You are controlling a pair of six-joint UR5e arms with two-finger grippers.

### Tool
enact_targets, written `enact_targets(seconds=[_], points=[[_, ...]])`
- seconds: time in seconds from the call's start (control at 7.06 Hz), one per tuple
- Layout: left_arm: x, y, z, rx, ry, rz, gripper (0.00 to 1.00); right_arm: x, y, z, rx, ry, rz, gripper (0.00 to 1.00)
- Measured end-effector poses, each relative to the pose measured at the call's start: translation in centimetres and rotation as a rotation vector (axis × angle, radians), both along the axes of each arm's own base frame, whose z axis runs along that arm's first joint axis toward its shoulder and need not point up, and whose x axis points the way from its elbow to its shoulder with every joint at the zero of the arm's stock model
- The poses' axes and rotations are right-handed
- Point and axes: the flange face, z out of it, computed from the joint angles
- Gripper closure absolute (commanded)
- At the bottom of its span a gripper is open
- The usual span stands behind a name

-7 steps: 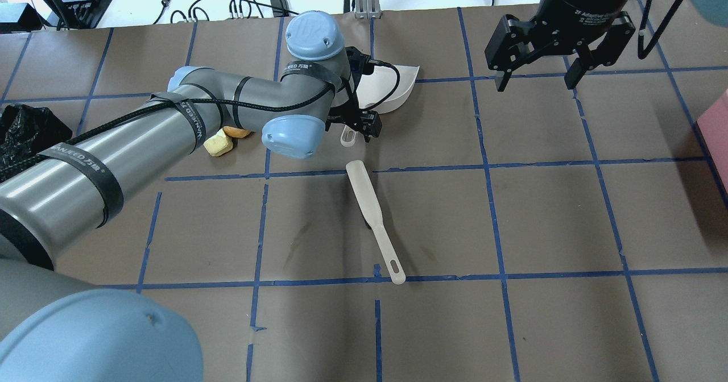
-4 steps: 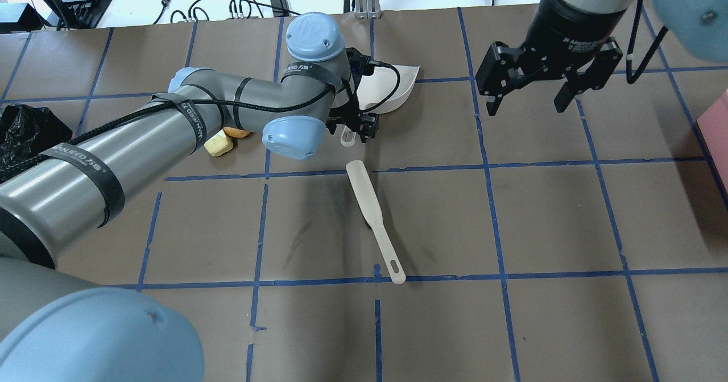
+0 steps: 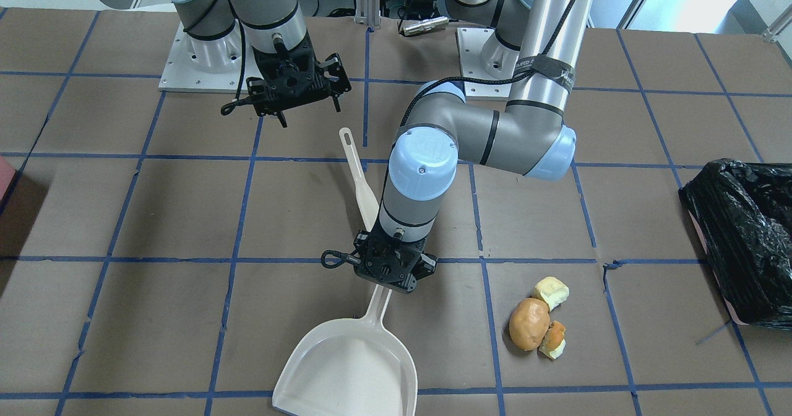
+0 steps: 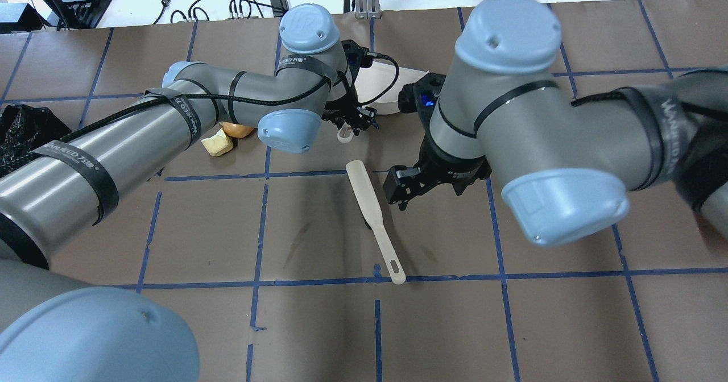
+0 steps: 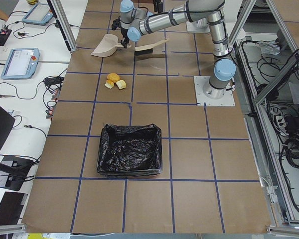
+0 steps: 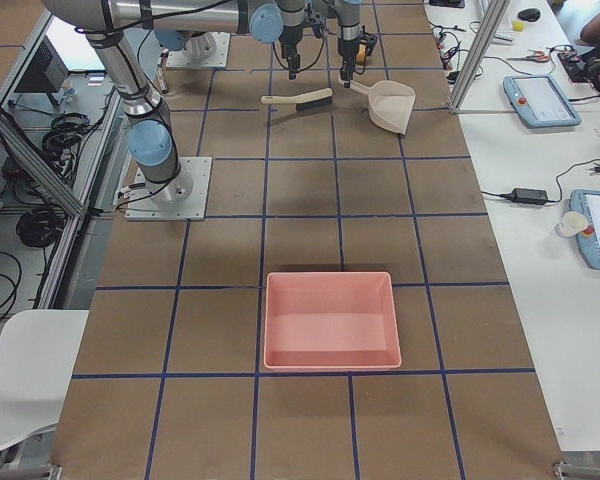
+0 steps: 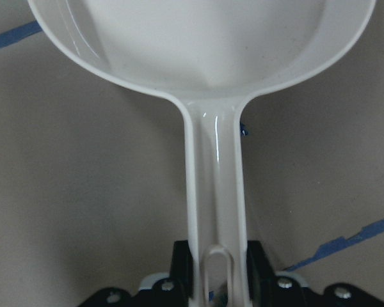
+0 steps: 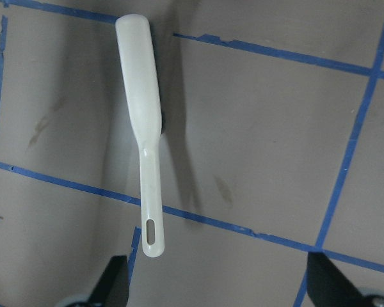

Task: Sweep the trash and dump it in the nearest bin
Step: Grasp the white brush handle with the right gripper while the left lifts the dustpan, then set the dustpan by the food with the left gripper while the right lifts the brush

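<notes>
The left gripper (image 3: 393,278) is clamped on the handle of the dustpan (image 3: 349,366). The trash (image 3: 530,323), a bun with two bread chunks close against it, lies on the table to that gripper's left, apart from the pan and between it and the bin (image 3: 739,236). The right gripper (image 3: 309,109) hangs with its fingers wide apart, above and just beside the brush (image 3: 361,184), not touching it

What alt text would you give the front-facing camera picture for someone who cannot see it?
The robot's left hand grips the handle of a cream dustpan, while its open right hand hangs near a matching brush. Three food pieces lie beside the dustpan; a black-bagged bin sits at the picture's edge.
</notes>
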Motion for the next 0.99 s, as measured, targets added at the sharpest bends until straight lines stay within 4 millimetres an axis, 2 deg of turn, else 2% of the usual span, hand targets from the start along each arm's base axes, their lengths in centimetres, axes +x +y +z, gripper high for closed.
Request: enact_targets(seconds=[0.28, 0.57, 0.71, 0.99], points=[[2.2, -1.5, 1.7, -0.022, 0.003, 0.037, 0.89, 0.7, 1.9, -5.9, -0.043, -0.016, 0.034, 0.05], [4.0, -3.7, 4.8, -0.029, 0.000, 0.067, 0.89, 2.4, 3.5, -10.0, -0.037, 0.002, 0.087, 0.05], [5.6, -4.7, 6.2, -0.031, -0.004, 0.079, 0.90, 3.6, 4.0, -11.4, -0.046, 0.019, 0.118, 0.09], [10.0, -5.9, 9.1, -0.028, -0.026, 0.062, 0.90, 4.8, 4.3, -13.0, -0.056, 0.038, 0.152, 0.17]])
